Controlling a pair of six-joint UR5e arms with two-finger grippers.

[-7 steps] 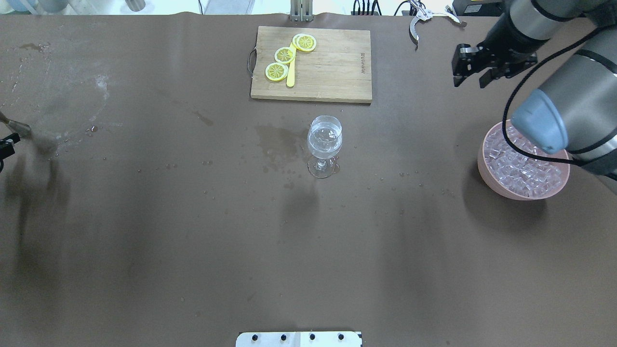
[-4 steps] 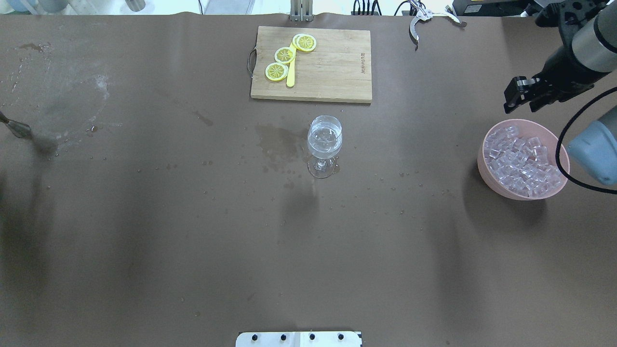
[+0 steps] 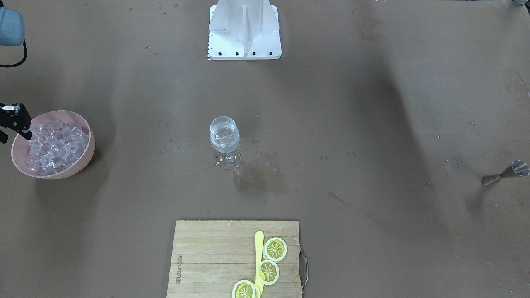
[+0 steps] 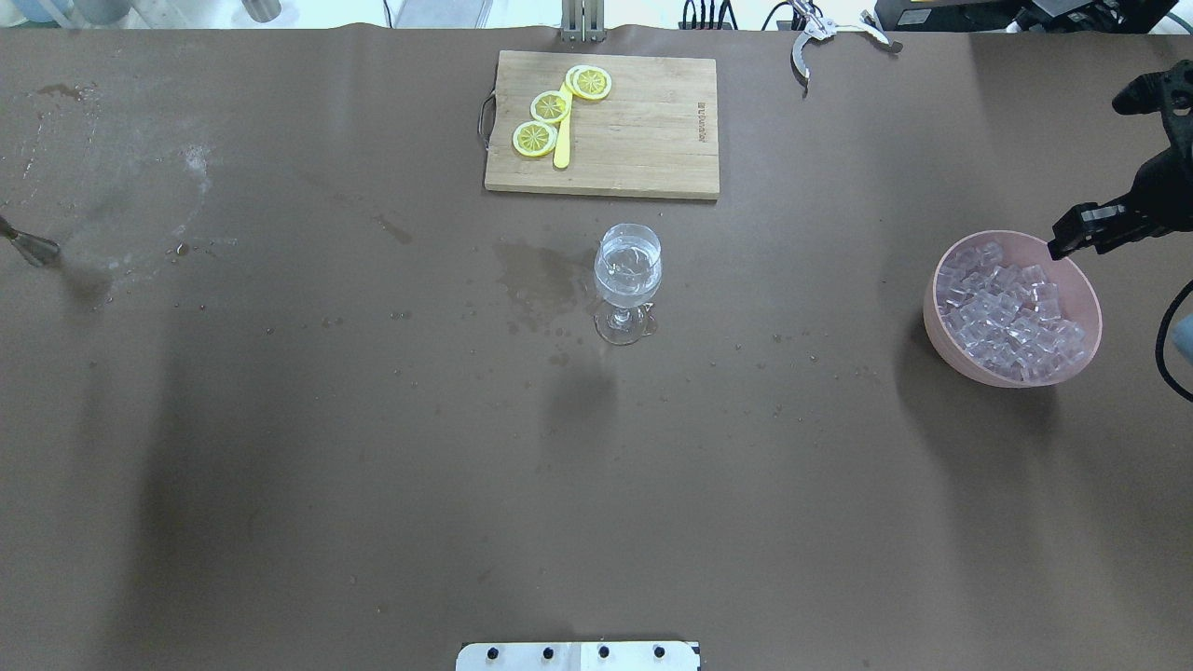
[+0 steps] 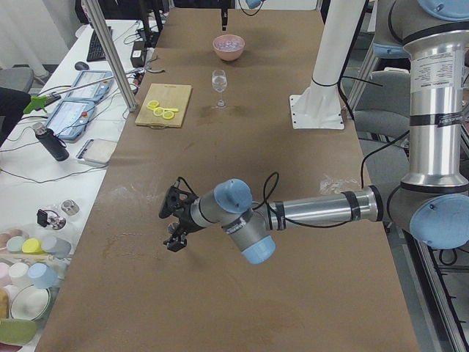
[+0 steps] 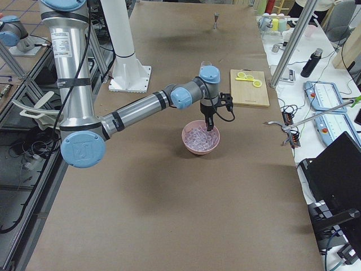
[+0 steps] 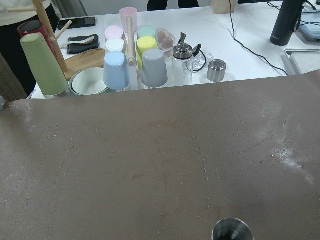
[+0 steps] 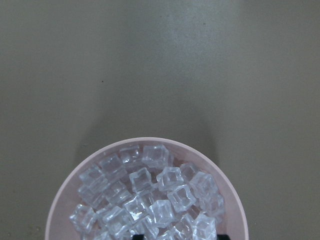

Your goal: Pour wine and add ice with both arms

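The clear, water-like wine (image 4: 629, 272) sits in a stemmed clear glass (image 4: 624, 324) mid-counter (image 4: 373, 419). Glassy ice cubes (image 4: 1011, 312) fill a round pink bowl (image 4: 933, 321) at the counter's right end. The right arm's fingers (image 4: 1072, 240) hang spread and empty over its rim. The left arm's fingers (image 5: 176, 240) are parted wide.

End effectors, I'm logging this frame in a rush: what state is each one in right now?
Left end effector: wide open; it shows only in the exterior left view.
Right end effector: looks open, holding nothing, above the ice.
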